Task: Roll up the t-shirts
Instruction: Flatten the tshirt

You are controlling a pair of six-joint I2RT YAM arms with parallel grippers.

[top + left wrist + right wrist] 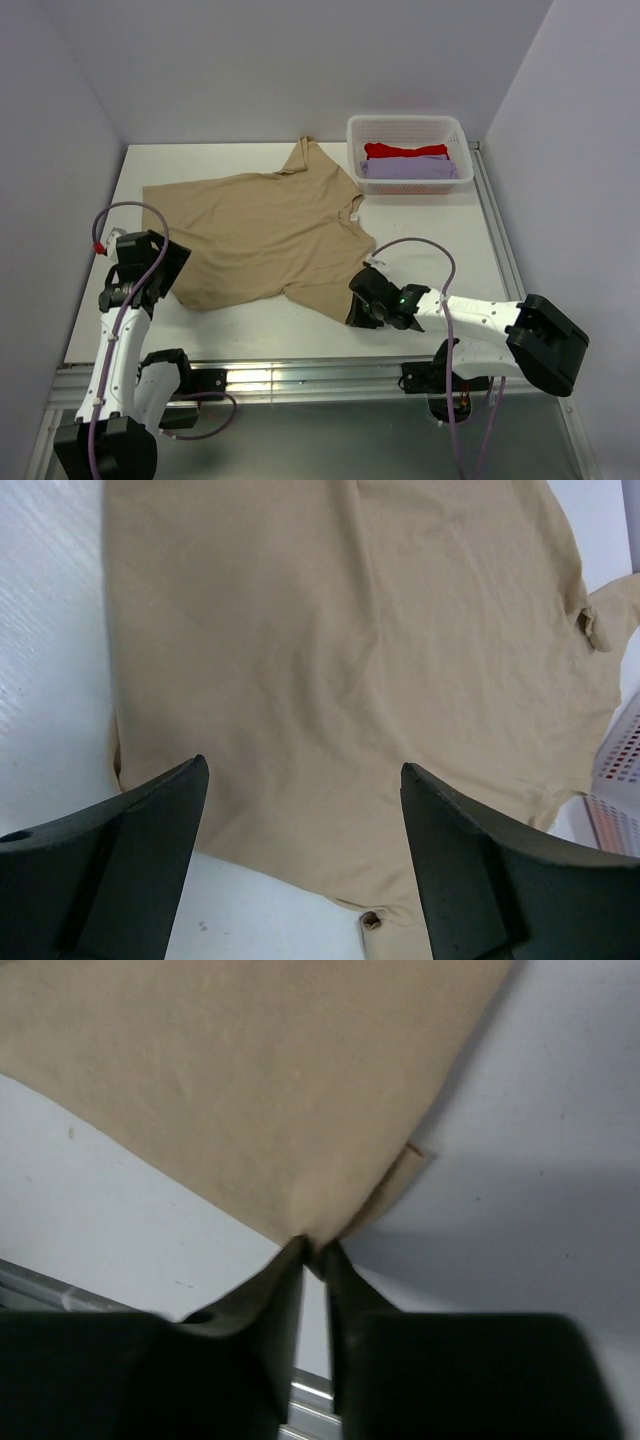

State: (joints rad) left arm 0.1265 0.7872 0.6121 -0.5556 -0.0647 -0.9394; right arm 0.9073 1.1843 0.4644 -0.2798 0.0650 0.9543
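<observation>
While our right gripper [312, 1248] clamps the tan t-shirt [260, 235] corner near the table [300, 340] front edge, left gripper [302, 768] jaws apart, neck label [354, 213] illegible.

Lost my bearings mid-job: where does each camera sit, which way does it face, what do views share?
Top external: above, behind the bases, facing down over the table; left arm, right arm, tan shirt, basket show.
Left wrist: on the left arm, facing down at the shirt; the open left pincer frames the shot.
Right wrist: on the right arm, facing a shirt corner; the right pincer pinches it.
Shared: all see the shirt; top and left wrist, the basket.
</observation>
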